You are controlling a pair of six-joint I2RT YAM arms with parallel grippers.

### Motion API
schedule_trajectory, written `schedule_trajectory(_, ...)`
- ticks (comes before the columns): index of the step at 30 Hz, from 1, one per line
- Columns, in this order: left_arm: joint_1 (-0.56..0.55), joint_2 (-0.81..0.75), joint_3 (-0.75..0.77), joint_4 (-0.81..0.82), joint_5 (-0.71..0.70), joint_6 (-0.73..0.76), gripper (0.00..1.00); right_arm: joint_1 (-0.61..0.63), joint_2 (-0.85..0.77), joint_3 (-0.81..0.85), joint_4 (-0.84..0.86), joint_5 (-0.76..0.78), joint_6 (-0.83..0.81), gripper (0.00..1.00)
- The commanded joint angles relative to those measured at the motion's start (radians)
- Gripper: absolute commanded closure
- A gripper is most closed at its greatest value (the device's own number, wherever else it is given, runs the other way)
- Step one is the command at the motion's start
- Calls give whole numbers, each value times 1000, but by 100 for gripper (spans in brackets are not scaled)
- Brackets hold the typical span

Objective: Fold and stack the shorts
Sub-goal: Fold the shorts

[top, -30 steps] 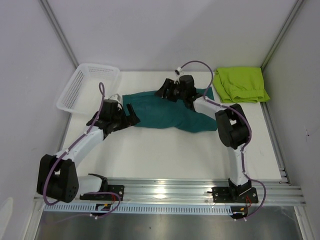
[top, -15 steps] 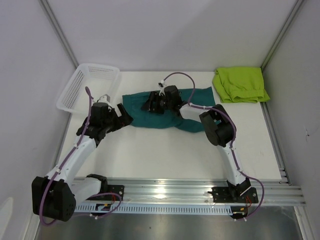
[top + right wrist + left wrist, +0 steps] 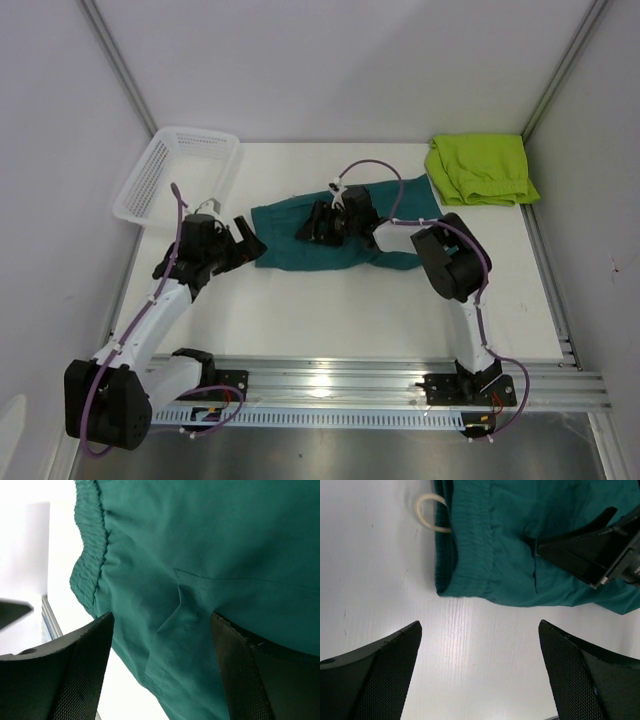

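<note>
The dark teal shorts lie flat across the middle of the table, waistband toward the left, with a white drawstring looping out. The lime green shorts sit folded at the back right corner. My left gripper is open just left of the teal waistband, over bare table, nothing between its fingers. My right gripper hovers low over the teal shorts, jaws open wide, straddling a small crease in the fabric without pinching it.
A white mesh basket stands at the back left, close behind the left arm. Bare white table stretches in front of the teal shorts. Walls close the sides and back, and a metal rail runs along the near edge.
My right gripper swung from the back edge of the teal shorts toward the front left and opened wider. The teal shorts now lie flatter. My left gripper drew back slightly left.
</note>
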Motion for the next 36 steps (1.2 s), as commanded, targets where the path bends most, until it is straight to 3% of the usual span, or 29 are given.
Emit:
schedule_trajectory(1,9,-24,-23,53,41,0,1,-18,-60,-146,-174,44,-85,19)
schedule_trajectory(9,9,-6,-102,137,90,-6,1,-68,-236,-333,-234,61,-169,19)
schedule_trajectory(18,9,13,-191,246,141,-20,1,-32,-289,-237,-265,47,-169,16)
schedule_trajectory(25,2,99,-307,557,222,-95,1,21,-292,-149,-294,64,-155,17)
schedule_trajectory(30,-52,214,-342,677,172,-138,1,44,-313,-134,-298,87,-155,18)
schedule_trajectory(36,-55,359,-358,902,222,-196,1,59,-318,-132,-274,55,-128,21)
